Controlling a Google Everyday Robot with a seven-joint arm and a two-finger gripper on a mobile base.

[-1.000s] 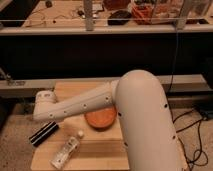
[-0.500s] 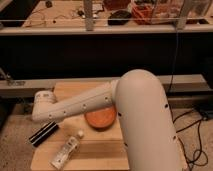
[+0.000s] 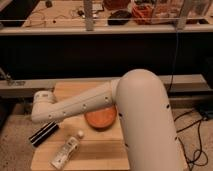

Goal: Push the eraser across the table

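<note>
White arm [image 3: 85, 105]: the largest thing in view. It reaches from the lower right over the tabletop to its left side, in the same pose as a second ago.
Tabletop [image 3: 97, 147]: pale wood, small and square. It carries the bowl, bottle and eraser.
Bowl [image 3: 100, 119]: orange and round, mid-tabletop, partly under the arm. It has not moved.
Bottle [image 3: 65, 152]: white, lying at the front left, near the eraser but apart from it. It has not moved.
Eraser [image 3: 44, 134]: black with pale stripes, lying slantwise at the tabletop's left edge, just below the arm's end. It is in the same spot as a second ago.
Tool [image 3: 42, 119]: at the arm's left end, just above the eraser. I cannot tell how far open it is, whether it holds anything, or whether it touches the eraser.
Change: next to none; neither the arm nor anything on the tabletop shifts over the last second.
Meaning: the push looks not yet under way, so nearly the whole crossing remains. Since the eraser sits at the edge, a push outward would likely drop it. A push inward has to steer past the bottle and bowl.
</note>
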